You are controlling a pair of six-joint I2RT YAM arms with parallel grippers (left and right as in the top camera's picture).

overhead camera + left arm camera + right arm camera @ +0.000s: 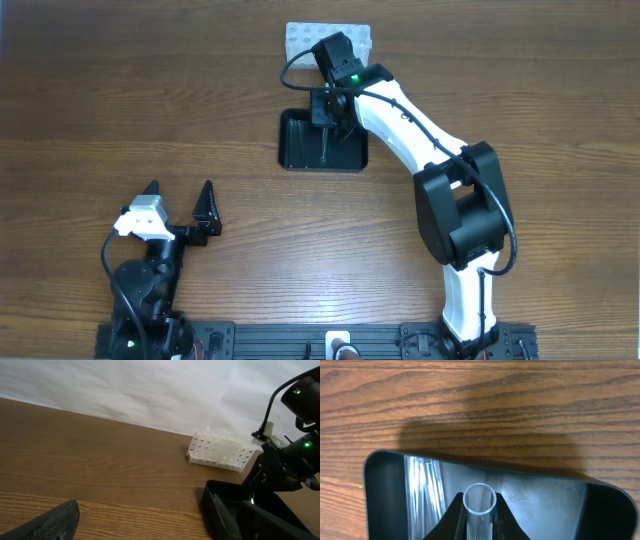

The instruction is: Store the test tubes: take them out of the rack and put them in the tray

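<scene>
Now the right jaws are clamped on a test tube [480, 501], its open mouth toward the wrist camera, long axis seemingly running down into the black tray [380, 485]; another tube [422, 487] lies inside. Left jaws gape over the tabletop [100, 120].

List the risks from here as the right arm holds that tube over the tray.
1. The held tube points end-on from the right gripper; released so, it may land on its end and tip over the wall of the tray.
2. A second tube lies in the tray beside it; the two may knock together.
</scene>
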